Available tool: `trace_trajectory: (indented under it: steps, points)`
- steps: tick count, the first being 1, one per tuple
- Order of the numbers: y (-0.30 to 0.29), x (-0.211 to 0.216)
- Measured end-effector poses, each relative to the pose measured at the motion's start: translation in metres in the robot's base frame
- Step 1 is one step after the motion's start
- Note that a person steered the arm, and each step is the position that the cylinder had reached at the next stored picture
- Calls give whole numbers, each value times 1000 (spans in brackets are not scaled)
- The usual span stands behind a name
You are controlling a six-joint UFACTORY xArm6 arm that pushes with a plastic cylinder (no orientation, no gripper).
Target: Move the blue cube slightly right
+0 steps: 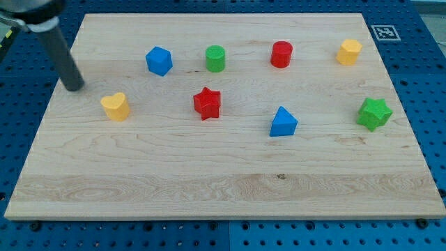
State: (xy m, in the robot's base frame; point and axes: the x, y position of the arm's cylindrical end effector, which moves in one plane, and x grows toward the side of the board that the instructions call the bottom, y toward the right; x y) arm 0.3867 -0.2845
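My tip [72, 86] is sitting near the bench's [223, 188] left edge, touching nothing. No hand on this rig, just the bare rod, so there is nothing to call apart or together.

Taking the blue cube [159, 61] as landmark:
- my tip is lying well to the cube's left and a bit toward the view's bottom, clear gap between them.
- yellow heart [116, 106] is lying below-left of the cube, just right of and below my tip.
- green cylinder [215, 58] is standing right of the cube in the same row, near but apart.
- red star [207, 103] is sitting below-right of the cube.

Doing the step well, my call: I'm needing the tip level with the cube's centre on its left face first, so I'm going up toward the view's top before going right. Pushing off-centre is likely spinning the cube or sending it diagonally. The yellow heart is off that route if I'm rising first. Short, slow push only: "slightly" means stopping well short of the green cylinder.
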Motion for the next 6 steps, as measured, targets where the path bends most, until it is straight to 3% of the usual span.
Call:
trace_trajectory:
  steps: [1, 2, 3, 4, 6]
  points:
    - [-14, -39]
    - [29, -93]
    - [109, -113]
    - [175, -88]
    - [123, -78]
